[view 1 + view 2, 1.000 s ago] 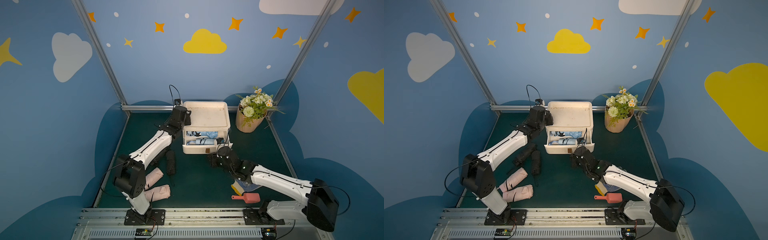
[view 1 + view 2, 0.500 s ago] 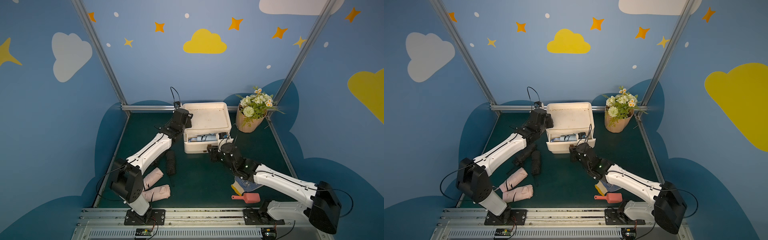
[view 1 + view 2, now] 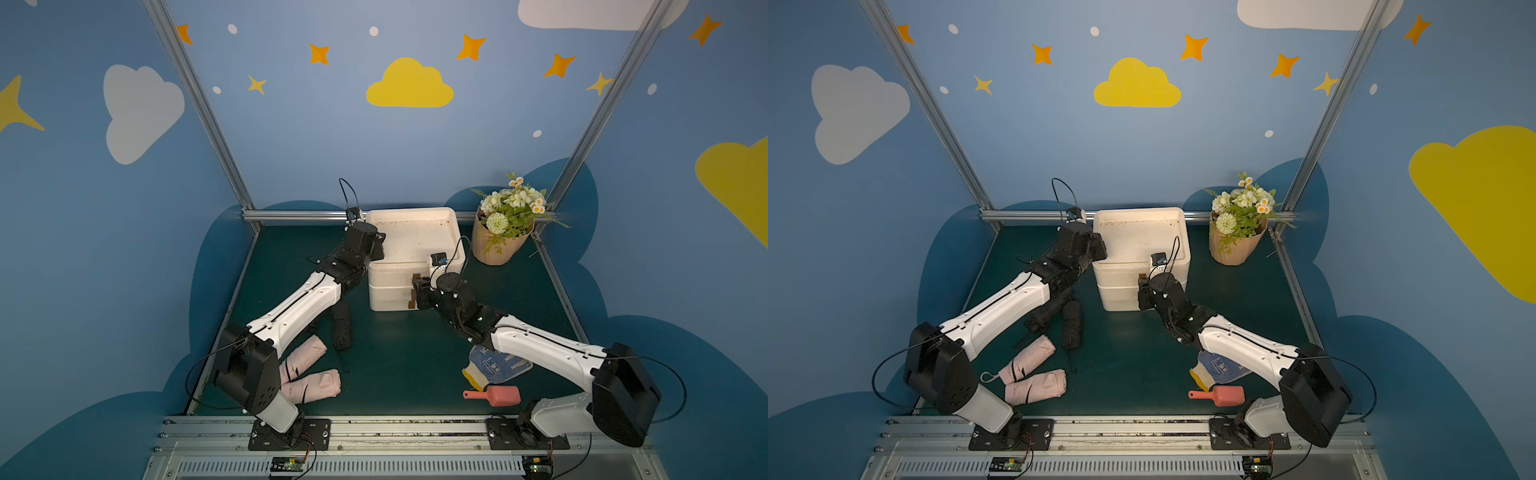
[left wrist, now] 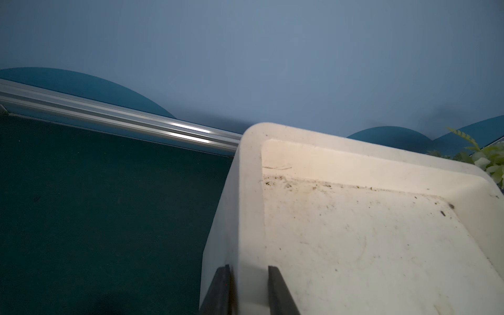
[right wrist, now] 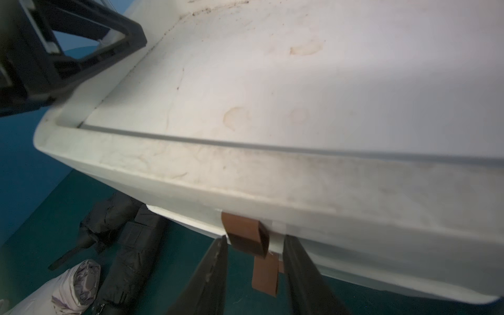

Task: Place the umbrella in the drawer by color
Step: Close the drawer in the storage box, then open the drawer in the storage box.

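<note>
While left pincer clamps the cabinet rim, right pincer gapes around the drawer tab; black umbrellas lie nearer left arm.

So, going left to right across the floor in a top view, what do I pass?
Pink umbrellas → black umbrella → white drawer unit → flower pot.
</note>
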You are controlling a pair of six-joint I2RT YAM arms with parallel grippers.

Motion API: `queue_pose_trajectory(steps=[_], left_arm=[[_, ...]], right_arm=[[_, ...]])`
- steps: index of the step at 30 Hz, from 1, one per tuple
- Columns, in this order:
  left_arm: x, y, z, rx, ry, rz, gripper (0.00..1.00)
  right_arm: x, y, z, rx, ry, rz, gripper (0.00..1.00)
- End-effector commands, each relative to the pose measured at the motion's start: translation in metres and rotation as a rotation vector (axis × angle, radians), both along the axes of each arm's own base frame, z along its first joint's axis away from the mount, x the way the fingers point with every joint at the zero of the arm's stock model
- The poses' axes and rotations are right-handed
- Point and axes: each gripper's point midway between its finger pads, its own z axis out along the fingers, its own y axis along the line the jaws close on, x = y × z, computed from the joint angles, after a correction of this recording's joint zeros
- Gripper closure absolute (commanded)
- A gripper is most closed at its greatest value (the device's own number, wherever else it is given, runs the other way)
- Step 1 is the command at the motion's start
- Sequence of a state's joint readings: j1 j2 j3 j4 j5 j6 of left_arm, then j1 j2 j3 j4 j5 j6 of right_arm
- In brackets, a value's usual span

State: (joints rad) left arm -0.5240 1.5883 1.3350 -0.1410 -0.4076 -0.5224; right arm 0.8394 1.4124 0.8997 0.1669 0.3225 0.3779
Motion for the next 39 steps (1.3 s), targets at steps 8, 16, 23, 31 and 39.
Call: queue_pose_trajectory(steps=[8, 16, 23, 31, 39], left_arm=[[-0.045, -0.025, -0.039, -0.113, 0.236, -0.085, 0.97], [-0.042, -0.023, -0.041, -0.114, 0.245, -0.06, 0.97], [-0.042, -0.023, -0.043, -0.131, 0.248, -0.05, 0.97], [-0.044, -0.023, -0.045, -0.139, 0.263, -0.049, 0.97], [-0.046, -0.024, -0.05, -0.146, 0.267, -0.061, 0.97]], right_arm=[[0.011, -0.009, 0.02, 0.06, -0.06, -0.028, 0.59], [-0.032, -0.024, -0.016, 0.151, 0.064, 0.036, 0.57], [-0.044, -0.019, -0.04, 0.224, 0.126, 0.077, 0.57], [-0.028, -0.002, -0.048, 0.257, 0.087, 0.089, 0.54], [-0.012, -0.001, -0.059, 0.233, 0.092, 0.03, 0.54]])
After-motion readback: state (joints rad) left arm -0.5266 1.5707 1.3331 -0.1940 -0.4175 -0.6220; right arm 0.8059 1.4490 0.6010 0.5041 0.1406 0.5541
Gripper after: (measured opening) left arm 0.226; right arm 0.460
